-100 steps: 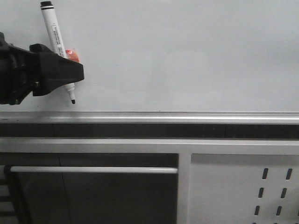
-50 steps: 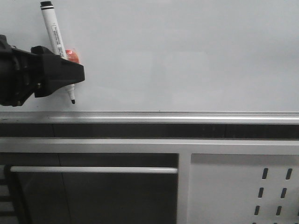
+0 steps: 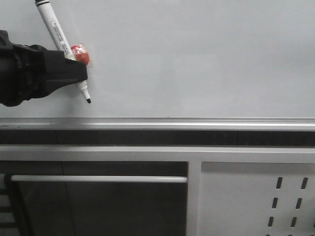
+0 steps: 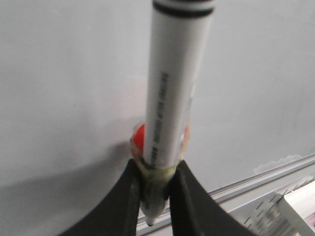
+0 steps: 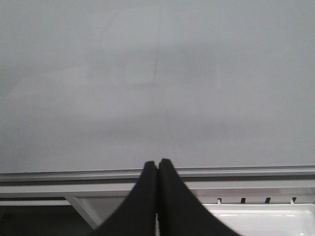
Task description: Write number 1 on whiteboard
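Left gripper [image 3: 74, 73] clamped on a white marker [image 3: 61, 42] tilted tip-down over the pale whiteboard [image 3: 197, 59], near its left side above the silver edge rail [image 3: 172, 122], red blob [image 3: 80, 53] beside the marker, right gripper [image 5: 157, 169] pressed closed, holding nothing, no stroke visible on the board.

We see the whiteboard [image 3: 197, 59] as a glossy, pale grey sheet. Its silver rail runs along the near edge. We find no stroke on it.
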Motion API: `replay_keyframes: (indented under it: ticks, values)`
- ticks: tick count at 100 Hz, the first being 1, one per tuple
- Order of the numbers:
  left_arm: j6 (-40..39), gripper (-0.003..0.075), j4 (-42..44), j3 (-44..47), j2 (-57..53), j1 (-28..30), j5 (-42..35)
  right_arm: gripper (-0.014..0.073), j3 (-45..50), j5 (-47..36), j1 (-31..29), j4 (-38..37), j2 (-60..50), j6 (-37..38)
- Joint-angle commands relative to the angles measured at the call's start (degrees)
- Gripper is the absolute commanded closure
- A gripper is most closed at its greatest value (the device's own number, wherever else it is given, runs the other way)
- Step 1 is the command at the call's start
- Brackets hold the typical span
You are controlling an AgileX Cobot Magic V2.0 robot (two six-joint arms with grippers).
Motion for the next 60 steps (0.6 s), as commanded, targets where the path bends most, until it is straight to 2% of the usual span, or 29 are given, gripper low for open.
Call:
replay_keyframes:
  ticks: [1,18,34,44,60]
  values:
    - [-0.6,0.0738,-0.7,-1.4,-1.3,-0.4,-5.9,0.0665,-2.0,-4.0,0.0,-0.3,1.0,-0.5]
    - [-0.6,0.0738,-0.1,-1.4,-1.3,-0.4,-6.0,0.0665,-2.0,-4.3,0.0,-0.3,1.0,-0.5]
    - [-0.6,0.0738,6.3,-1.4,-1.3,-0.4,-8.8,0.0665,-2.0,-4.3,0.0,0.0,1.0,-1.9]
    - [-0.6,0.0738,12.1,-1.4,-1.4,-0.4,-9.5,0.0665,-2.0,-4.4,0.0,4.8,1.0,-9.9]
    - [-0.6,0.0738,24.5,-1.9,-1.4,-0.4,-9.0,0.0665,-2.0,-3.5,0.0,24.4,2.4,-29.9]
